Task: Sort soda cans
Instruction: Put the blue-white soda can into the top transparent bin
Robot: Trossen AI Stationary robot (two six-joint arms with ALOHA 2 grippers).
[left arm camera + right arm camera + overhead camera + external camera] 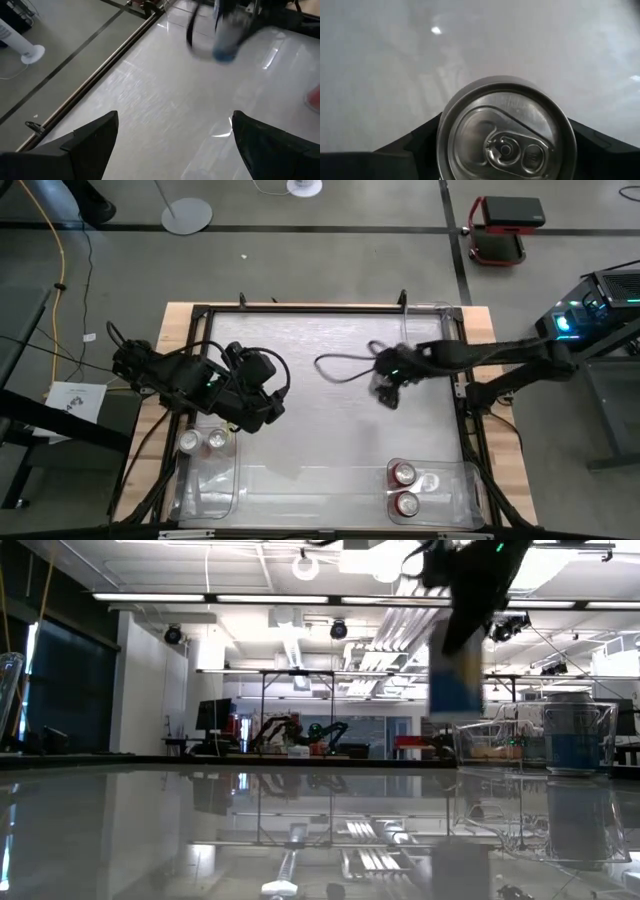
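Note:
My right gripper (pixel 388 390) hangs over the middle of the table, right of centre, shut on a silver-bodied soda can (pixel 455 670) with a blue band; its shiny top (pixel 507 132) fills the right wrist view. My left gripper (pixel 262 412) is open and holds nothing, above the table's left side near the left bin; its fingers (pixel 95 140) stand wide apart. Two silver cans (pixel 202 441) stand in the clear left bin (pixel 215 490). Two red cans (pixel 404 488) stand in the clear right bin (pixel 455 500). My right gripper pinches the can between its two fingers (pixel 420 137), one on each side of the upper wall (pixel 445 150) just under the rim. It comes from above, pointing down. The can is lifted clear of the table, hanging below the gripper and roughly upright (pixel 455 690).
A black cable (pixel 340 365) loops over the table to the left of the right gripper. A dark frame (pixel 300 308) runs along the table's edges. In the low view another can (pixel 572 735) stands inside a clear bin on the right. Bare glossy surface lies between the two bins.

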